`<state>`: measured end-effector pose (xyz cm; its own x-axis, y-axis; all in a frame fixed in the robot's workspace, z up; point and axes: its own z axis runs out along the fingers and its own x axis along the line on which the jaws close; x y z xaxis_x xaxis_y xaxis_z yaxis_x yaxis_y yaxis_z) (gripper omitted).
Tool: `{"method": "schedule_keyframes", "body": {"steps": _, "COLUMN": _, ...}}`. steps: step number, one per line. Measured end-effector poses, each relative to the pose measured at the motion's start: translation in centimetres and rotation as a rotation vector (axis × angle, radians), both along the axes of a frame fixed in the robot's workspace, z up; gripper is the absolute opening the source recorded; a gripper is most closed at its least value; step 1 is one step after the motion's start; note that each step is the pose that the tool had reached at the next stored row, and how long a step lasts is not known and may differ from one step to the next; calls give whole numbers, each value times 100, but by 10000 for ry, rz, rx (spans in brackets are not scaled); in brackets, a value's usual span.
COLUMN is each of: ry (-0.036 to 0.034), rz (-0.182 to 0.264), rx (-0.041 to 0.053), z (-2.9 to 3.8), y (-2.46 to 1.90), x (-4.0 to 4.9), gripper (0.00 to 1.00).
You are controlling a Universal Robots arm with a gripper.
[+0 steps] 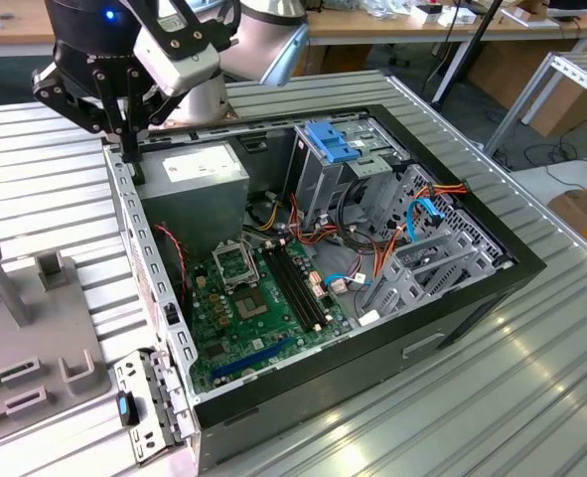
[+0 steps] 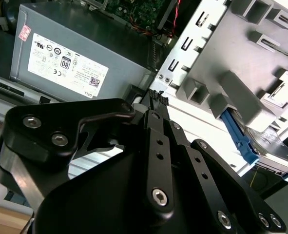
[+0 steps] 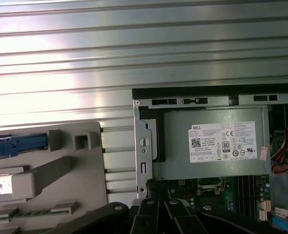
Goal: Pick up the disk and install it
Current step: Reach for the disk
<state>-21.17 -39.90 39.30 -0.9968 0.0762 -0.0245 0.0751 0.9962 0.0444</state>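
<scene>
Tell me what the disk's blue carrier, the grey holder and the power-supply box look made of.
On the disk, the blue carrier looks like moulded plastic, by its saturated colour and soft sheen. The grey holder is probably matte plastic: uniform, blocky, no glare. The power-supply box is likely sheet metal: dull grey, with flat panels and a white sticker.
</scene>
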Motion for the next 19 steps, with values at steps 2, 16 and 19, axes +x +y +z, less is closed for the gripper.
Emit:
{"method": "schedule_keyframes", "body": {"steps": 2, "ry": 1, "rz": 0, "rx": 0, "z": 0, "y": 0, "x": -3, "gripper": 11}}
{"method": "schedule_keyframes", "body": {"steps": 16, "ry": 0, "rz": -1, "rx": 0, "z": 0, "y": 0, "x": -73, "gripper": 11}}
{"method": "schedule_keyframes", "body": {"steps": 19, "ry": 0, "rz": 0, "rx": 0, "z": 0, "y": 0, "x": -98, "gripper": 11}}
